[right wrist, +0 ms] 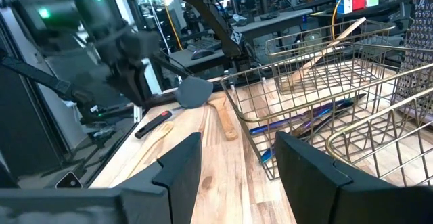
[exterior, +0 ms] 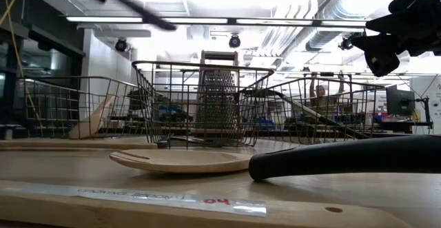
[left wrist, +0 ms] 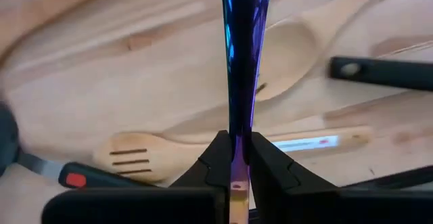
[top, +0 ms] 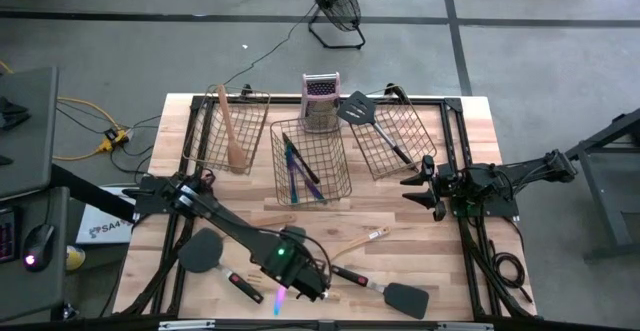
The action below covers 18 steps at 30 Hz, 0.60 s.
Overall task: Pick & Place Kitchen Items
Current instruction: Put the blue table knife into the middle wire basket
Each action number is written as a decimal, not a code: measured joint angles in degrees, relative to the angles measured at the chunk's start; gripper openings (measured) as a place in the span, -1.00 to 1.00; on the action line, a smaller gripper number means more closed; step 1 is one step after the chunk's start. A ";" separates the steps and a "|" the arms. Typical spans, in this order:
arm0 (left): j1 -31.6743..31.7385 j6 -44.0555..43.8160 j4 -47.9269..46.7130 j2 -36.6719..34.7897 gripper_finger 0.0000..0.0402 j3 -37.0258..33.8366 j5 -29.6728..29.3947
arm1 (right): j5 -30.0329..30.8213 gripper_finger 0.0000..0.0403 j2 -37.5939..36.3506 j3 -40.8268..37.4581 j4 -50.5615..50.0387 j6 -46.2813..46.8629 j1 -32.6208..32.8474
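My left gripper (top: 298, 283) is near the table's front edge, shut on a slim iridescent purple-blue piece of cutlery (left wrist: 241, 61). My right gripper (top: 425, 185) is open and empty at the right, beside the right basket (top: 395, 136); its wrist view (right wrist: 233, 163) shows the gap. More iridescent cutlery (top: 298, 169) lies in the middle basket (top: 311, 161). A wooden utensil (top: 232, 131) lies in the left basket. A black spatula (top: 372, 121) rests in the right basket. Two black spatulas (top: 203, 252) (top: 398, 296) and a wooden spoon (top: 358, 241) lie on the table. My left gripper pinches the iridescent piece at its narrower part (left wrist: 238, 143) between its two fingers (left wrist: 218, 162). The piece sticks out crosswise to the fingers and widens toward its free end. It shows above the wooden utensils on the table.
The metal box grater (top: 320, 101) stands upright behind the middle basket. A slotted wooden spatula (left wrist: 145, 158) and a wooden spoon (left wrist: 291, 55) lie below my left gripper. A wooden piece (top: 280, 221) lies before the middle basket. A fan (top: 333, 6) stands on the floor beyond the table.
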 joint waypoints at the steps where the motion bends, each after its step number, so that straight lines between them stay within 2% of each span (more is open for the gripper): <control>1: 0.02 0.69 -0.91 0.01 -0.88 1.26 -0.93 | 0.00 -0.11 0.00 0.00 0.00 -0.01 0.00; 4: 0.51 2.74 -2.75 -0.02 -0.88 4.44 -3.59 | 0.00 -0.11 0.00 0.00 0.00 -0.01 0.00; 12: 3.25 15.36 -4.90 -0.04 -0.88 12.60 -9.43 | 0.01 -0.11 0.00 0.00 0.00 0.00 0.00; 18: 6.67 25.88 -5.58 -1.74 -0.88 12.86 -11.19 | -0.01 -0.11 0.00 0.01 0.00 0.00 -0.02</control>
